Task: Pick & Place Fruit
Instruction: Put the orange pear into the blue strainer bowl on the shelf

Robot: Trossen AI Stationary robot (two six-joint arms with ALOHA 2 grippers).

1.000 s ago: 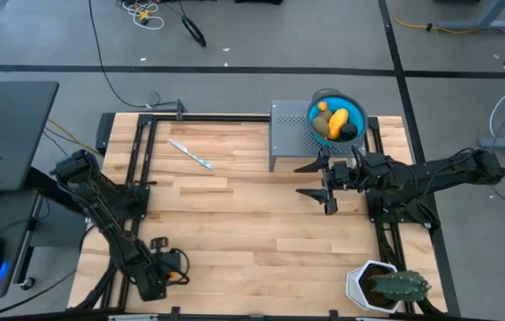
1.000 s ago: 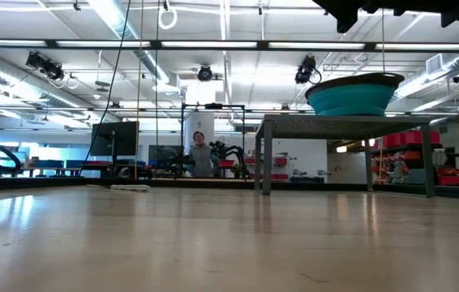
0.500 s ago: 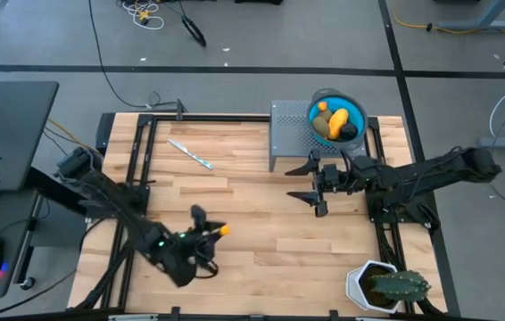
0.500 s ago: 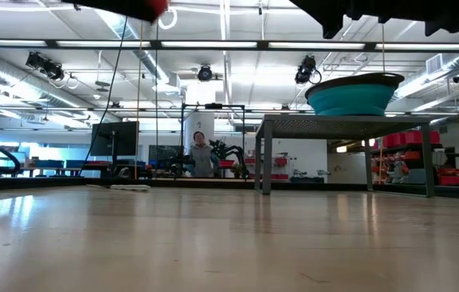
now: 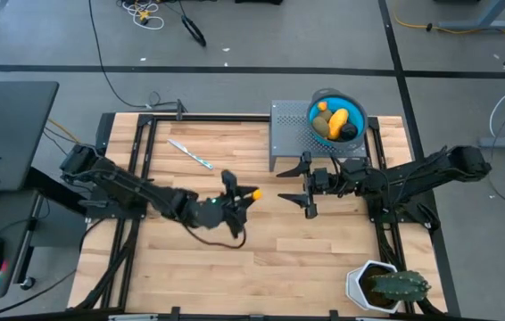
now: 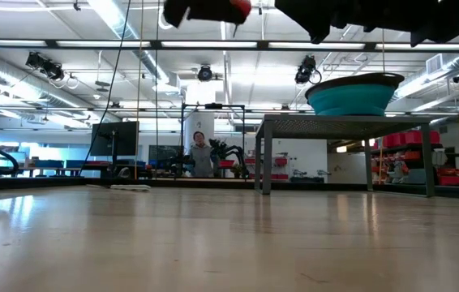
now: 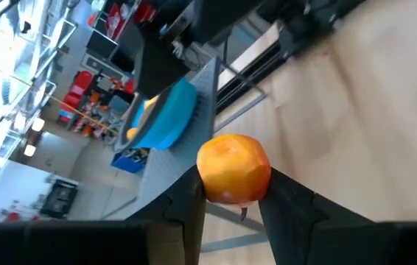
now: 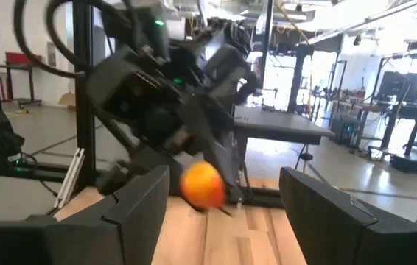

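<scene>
Orange round fruit [image 7: 233,168], no long axis, sits gripped in left tool [image 5: 239,194]; right tool [image 5: 307,185] gapes wide.

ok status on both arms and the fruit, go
Left gripper shut on orange fruit, mid-table. Right gripper open, facing it. Bowl on grey stand, path clear.

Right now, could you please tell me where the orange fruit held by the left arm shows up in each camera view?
High view: orange fruit at table centre, in the left tool.
Low view: red-orange blob at the top edge.
Left wrist view: centre, between the fingers.
Right wrist view: lower middle, between the open right tool's fingers.
Shared landmark: the blue bowl on the grey stand.
</scene>
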